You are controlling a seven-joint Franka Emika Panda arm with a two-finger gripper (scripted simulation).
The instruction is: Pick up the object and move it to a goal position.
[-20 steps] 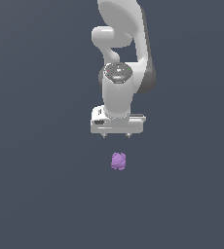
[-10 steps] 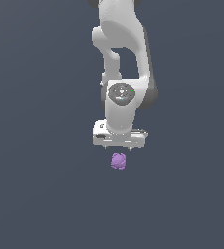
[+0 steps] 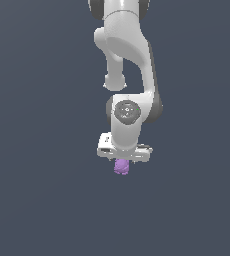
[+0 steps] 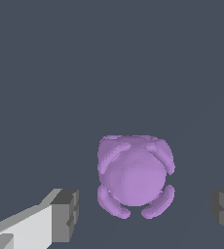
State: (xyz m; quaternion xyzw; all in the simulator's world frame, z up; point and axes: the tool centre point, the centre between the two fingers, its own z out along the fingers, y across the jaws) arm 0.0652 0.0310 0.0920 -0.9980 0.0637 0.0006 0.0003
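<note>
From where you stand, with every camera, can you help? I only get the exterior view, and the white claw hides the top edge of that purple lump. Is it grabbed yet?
Observer: No. In the wrist view the purple lump sits between the two fingers, with a gap on each side.
Operator: So the claw is open?
Observer: Yes, the gripper is open, much wider than the lump.
Operator: What shape is the lump?
Observer: Roundish, with bumpy lobes around its edge.

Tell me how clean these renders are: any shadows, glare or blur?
Exterior view: flat even light, no cast shadows or glare; the purple blob is hidden only at its top edge by the tool. Wrist view: sharp, blob softly shaded, fingertips cropped at the frame edges.
</note>
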